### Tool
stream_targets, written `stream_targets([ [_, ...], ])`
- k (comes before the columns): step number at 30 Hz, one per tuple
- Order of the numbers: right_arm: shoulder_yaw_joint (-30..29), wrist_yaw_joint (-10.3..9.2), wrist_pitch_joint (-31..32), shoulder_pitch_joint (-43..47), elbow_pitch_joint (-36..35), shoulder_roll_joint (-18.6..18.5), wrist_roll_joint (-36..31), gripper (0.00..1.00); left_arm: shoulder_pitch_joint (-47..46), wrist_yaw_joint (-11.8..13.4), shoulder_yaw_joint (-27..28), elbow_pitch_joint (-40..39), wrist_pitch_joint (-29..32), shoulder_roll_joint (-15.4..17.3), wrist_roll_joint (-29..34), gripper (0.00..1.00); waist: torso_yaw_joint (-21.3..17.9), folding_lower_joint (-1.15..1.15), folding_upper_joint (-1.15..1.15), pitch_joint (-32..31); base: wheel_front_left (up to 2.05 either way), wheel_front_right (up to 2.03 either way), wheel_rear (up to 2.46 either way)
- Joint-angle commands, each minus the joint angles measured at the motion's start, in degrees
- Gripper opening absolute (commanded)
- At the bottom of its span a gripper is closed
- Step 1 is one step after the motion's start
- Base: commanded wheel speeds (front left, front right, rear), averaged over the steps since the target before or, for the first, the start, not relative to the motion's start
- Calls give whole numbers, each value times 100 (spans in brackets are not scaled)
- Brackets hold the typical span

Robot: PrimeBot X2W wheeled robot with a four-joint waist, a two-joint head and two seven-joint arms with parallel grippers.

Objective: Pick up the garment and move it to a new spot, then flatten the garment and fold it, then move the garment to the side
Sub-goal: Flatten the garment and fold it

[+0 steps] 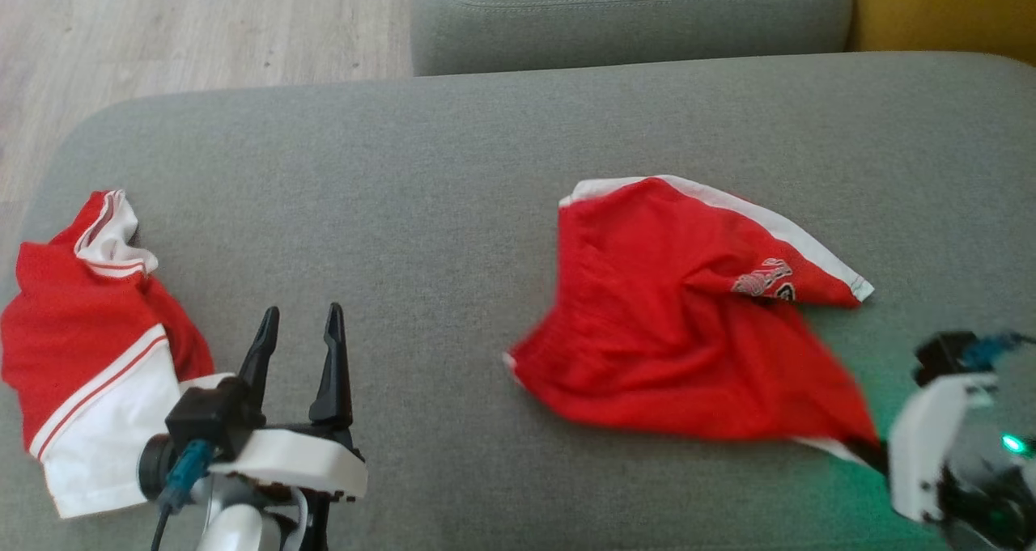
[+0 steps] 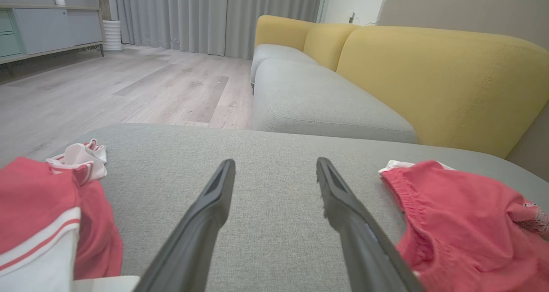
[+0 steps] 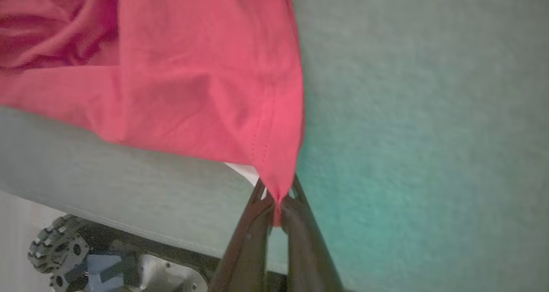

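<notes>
Our left gripper (image 1: 303, 315) hovers low at the left, its two dark fingers (image 2: 206, 223) spread wide and pointing forward, with nothing between them. Behind them sits the white wrist (image 1: 291, 458), with the pale forearm (image 1: 235, 531) below it. Our right gripper (image 3: 278, 202) is at the far lower right (blurred in the head view), its fingers pressed together on a corner of the garment (image 3: 193, 90). A green light (image 1: 1012, 444) glows on that arm.

On the cushion (image 1: 453, 171), shorts (image 1: 672, 324) at right, jersey (image 1: 81, 349) far left.
</notes>
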Motion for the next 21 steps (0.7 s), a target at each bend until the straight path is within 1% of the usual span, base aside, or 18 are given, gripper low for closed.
stream_targets([
  [1, -236, 43, 128, 15, -59, -221, -263, 0, -235, 0, 224, -158, -70, 1, -30, 100, -11, 0, 0, -3, 0, 0, 0],
  [3, -539, 43, 124, 79, 100, -150, -644, 0, -236, -19, 223, -127, -70, 1, -30, 100, -5, 0, 0, -13, 0, 0, 0],
  [4, -675, 43, 70, 94, 153, -53, -785, 82, -237, -27, 223, -108, -70, 1, -29, 100, -1, 0, 0, -20, 0, 0, 0],
  [5, -788, 43, -17, 99, 174, 68, -912, 100, -239, -35, 224, -90, -70, 1, -25, 100, 3, 0, 0, -28, 0, 0, 0],
  [7, -943, 43, -208, 100, 142, 323, -1079, 100, -239, -46, 240, -63, -70, 1, -17, 100, 1, 0, 0, -47, 0, 0, 0],
  [8, -943, 43, -208, 100, 142, 323, -1079, 100, -239, -46, 240, -63, -70, 1, -17, 100, 1, 0, 0, -47, 0, 0, 0],
  [9, -985, 43, -297, 100, 91, 423, -1137, 100, -236, -52, 252, -52, -70, 1, -10, 100, -5, 0, 0, -60, 0, 0, 0],
  [12, -1175, 43, -698, 92, -189, 636, -1282, 100, -217, -76, 287, -25, -70, 1, 14, 100, -21, 0, 0, -115, 0, 0, 0],
  [14, -1367, 43, -1153, 80, -526, 775, -1367, 100, -202, -94, 318, -17, -70, 1, 26, 100, -33, 0, 0, -148, 0, 0, 0],
  [17, -1570, 43, -2011, 93, -1029, 1069, -1508, 100, -181, -119, 372, -17, -70, 1, 36, 100, -57, 0, 0, -185, 0, 0, 0],
  [21, -1740, 43, -2862, 243, -1283, 1476, -1695, 100, -199, -167, 436, 2, -70, 1, 65, 100, -92, 0, 0, -199, 0, 0, 0],
])
